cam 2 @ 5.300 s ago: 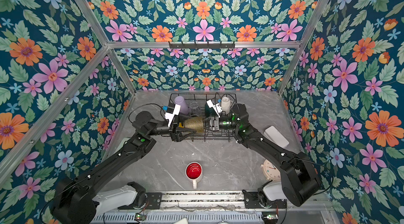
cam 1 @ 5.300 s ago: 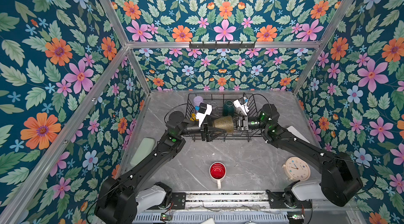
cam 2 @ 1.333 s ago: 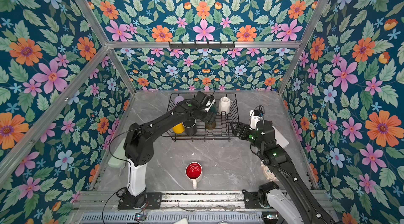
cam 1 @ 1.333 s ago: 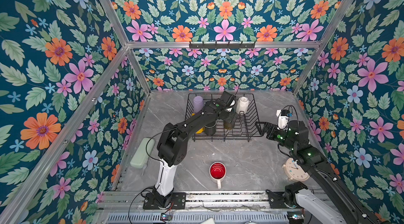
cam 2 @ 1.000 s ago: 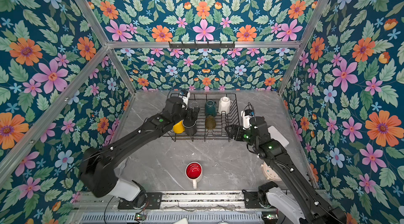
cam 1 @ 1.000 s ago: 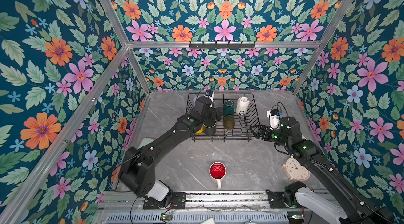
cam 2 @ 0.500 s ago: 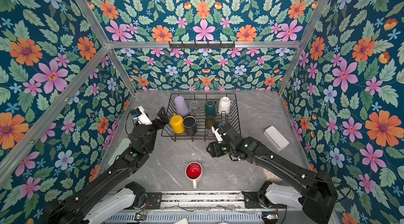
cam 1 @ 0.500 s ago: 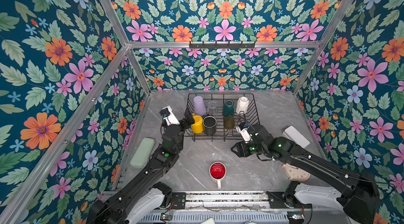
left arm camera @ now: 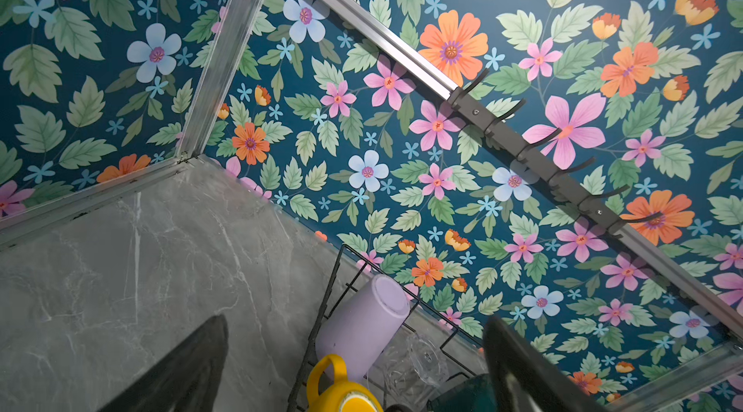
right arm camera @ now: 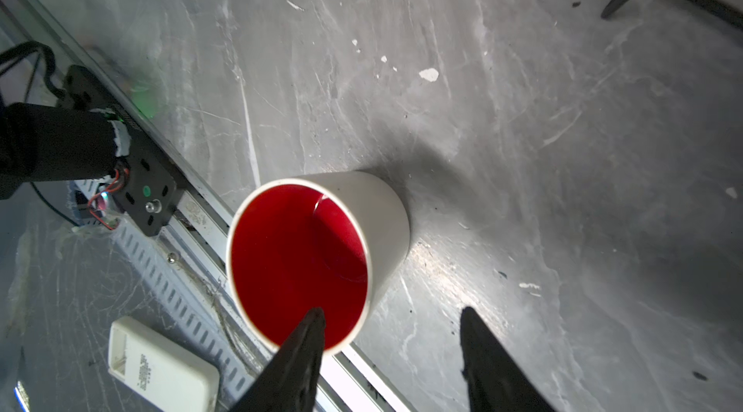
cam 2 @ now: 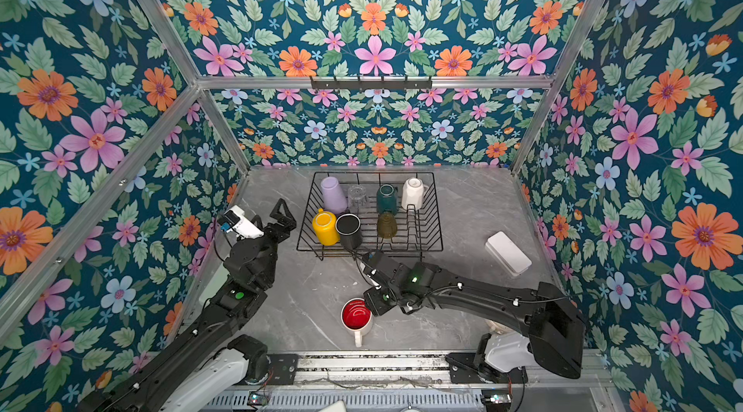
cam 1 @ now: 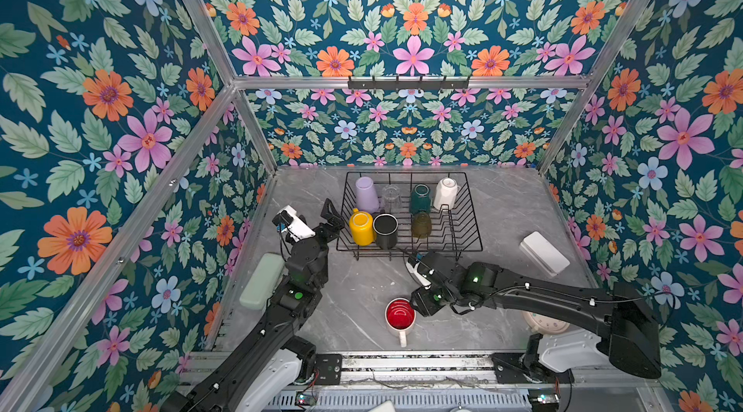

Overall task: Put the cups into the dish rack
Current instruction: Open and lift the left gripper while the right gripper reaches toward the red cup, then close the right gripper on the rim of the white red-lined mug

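Left gripper [cam 1: 333,216], jaws wide apart, sits at 9 o'clock of the dish rack [cam 1: 452,231], which holds lilac tumbler [cam 1: 366,193], clear glass [cam 1: 390,197], teal mug [cam 1: 420,197], white faceted mug [cam 1: 445,193], yellow mug [cam 1: 361,226], black mug [cam 1: 385,230], olive glass [cam 1: 421,225]. At its 6 o'clock stands the red-lined white mug [cam 1: 400,314], its wall between the parted jaws of the right gripper [right arm camera: 392,311].

Lilac tumbler [left arm camera: 362,327] sits beside the yellow mug [left arm camera: 346,397].

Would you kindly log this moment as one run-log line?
phase: final pickup | dish rack: seven cups inside | right jaws: open astride red-lined white mug rim | left jaws: open, empty
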`<state>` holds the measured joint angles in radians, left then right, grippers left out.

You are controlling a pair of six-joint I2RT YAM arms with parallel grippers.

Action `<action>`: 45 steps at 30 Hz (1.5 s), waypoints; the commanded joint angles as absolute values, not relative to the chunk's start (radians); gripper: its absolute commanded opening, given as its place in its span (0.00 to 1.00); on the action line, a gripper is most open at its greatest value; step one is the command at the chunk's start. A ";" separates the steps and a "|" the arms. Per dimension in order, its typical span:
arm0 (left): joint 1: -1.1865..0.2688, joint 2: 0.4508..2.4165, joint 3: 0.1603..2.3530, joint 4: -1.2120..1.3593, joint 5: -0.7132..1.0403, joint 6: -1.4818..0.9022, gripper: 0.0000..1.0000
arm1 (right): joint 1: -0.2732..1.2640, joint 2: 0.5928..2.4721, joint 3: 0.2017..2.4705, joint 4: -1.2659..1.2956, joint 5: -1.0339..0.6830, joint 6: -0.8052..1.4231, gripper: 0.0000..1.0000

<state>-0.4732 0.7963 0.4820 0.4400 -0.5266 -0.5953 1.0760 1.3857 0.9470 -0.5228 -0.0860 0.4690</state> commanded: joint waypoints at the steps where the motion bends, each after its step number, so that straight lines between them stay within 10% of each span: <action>1: -0.471 0.784 0.476 0.457 -0.536 -0.603 1.00 | 1.099 1.413 0.964 -0.533 -0.052 0.492 0.53; 31: -0.459 0.717 0.434 0.446 -0.576 -0.614 1.00 | 1.134 1.608 1.060 -0.545 -0.035 0.465 0.00; 45: -0.456 0.740 0.403 0.556 -0.459 -0.591 1.00 | 0.887 1.312 0.922 -0.383 -0.257 0.509 0.00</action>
<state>-0.4583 0.7238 0.4019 0.4862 -0.5289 -0.6189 0.9459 1.3861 0.9508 -0.4923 -0.1562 0.4767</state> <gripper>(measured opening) 0.996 0.078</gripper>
